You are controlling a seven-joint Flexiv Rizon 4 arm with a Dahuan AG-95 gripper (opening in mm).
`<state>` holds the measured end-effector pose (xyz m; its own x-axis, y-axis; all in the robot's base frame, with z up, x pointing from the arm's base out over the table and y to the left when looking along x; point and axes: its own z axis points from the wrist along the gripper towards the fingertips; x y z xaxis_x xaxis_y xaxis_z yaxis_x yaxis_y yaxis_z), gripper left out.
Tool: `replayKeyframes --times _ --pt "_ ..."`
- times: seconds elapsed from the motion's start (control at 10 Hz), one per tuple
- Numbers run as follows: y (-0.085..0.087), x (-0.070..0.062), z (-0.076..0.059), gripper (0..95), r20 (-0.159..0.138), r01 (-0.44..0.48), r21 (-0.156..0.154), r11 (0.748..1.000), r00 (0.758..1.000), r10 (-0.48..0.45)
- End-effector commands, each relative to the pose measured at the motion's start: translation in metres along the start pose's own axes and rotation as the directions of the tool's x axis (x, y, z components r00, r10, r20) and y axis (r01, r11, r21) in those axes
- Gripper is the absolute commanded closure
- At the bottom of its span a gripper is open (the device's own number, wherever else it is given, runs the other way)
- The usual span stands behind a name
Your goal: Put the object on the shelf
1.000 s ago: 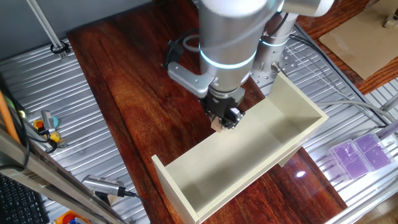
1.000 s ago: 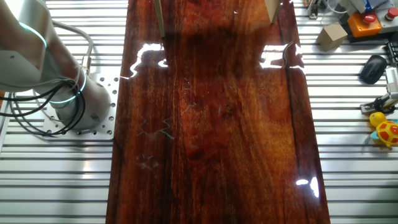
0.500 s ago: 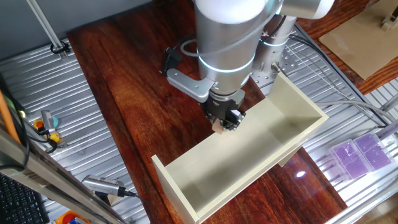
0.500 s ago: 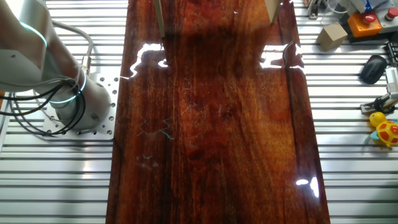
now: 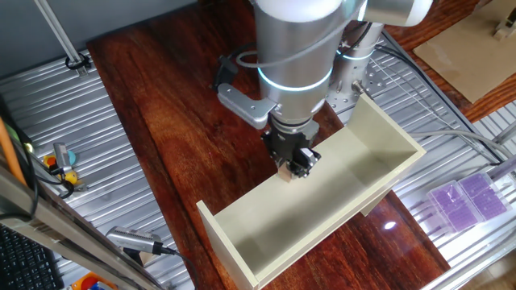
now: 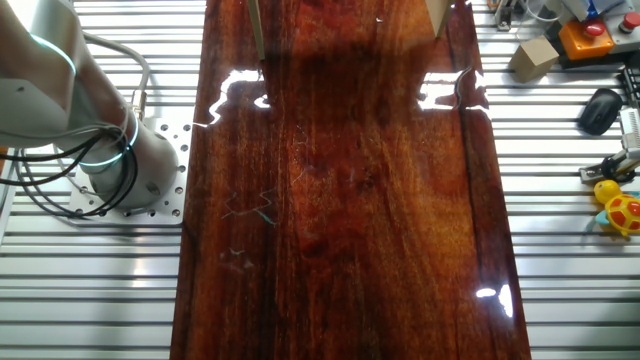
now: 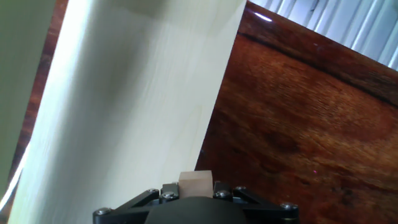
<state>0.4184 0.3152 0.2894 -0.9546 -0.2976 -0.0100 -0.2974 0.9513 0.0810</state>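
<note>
My gripper point(image 5: 289, 167) is shut on the tiny light-tan wooden cube point(image 5: 285, 171), which pokes out between the jaws in the hand view point(image 7: 194, 185). The gripper hangs over the far long edge of the cream-white shelf point(image 5: 379, 133), a long open box lying on the dark wooden table. In the hand view the shelf's cream board point(image 7: 137, 106) fills the left half, and the cube sits right over its edge. The other fixed view shows the arm's base point(image 6: 120, 170) and two shelf corners at the top edge.
The dark wooden tabletop point(image 5: 177, 137) is flanked by ribbed metal surfaces. A flat tan board point(image 5: 472, 56) lies at the back right, a purple box point(image 5: 468, 201) at the right. Tools and cables lie at the left point(image 5: 60, 165). Small objects sit at the right point(image 6: 610, 205).
The gripper with the cube has shifted slightly toward the shelf's interior, now over the shelf's far edge. The shelf has not moved.
</note>
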Motion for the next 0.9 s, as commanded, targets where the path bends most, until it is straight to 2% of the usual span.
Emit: replayKeyframes --times 0.1,0.4,0.5,0.9 --pt "0.0031 -0.0047 0.0017 95.0 0.000 -0.009 0.009 1.000 1.000 0.009" --pt "0.0030 -0.0053 0.0019 95.0 0.004 0.010 0.011 1.000 1.000 -0.010" --pt "0.0030 -0.0056 0.0018 76.0 0.005 0.016 0.011 1.000 1.000 -0.016" --pt "0.0029 -0.0057 0.0018 76.0 0.007 0.028 0.012 1.000 1.000 -0.028"
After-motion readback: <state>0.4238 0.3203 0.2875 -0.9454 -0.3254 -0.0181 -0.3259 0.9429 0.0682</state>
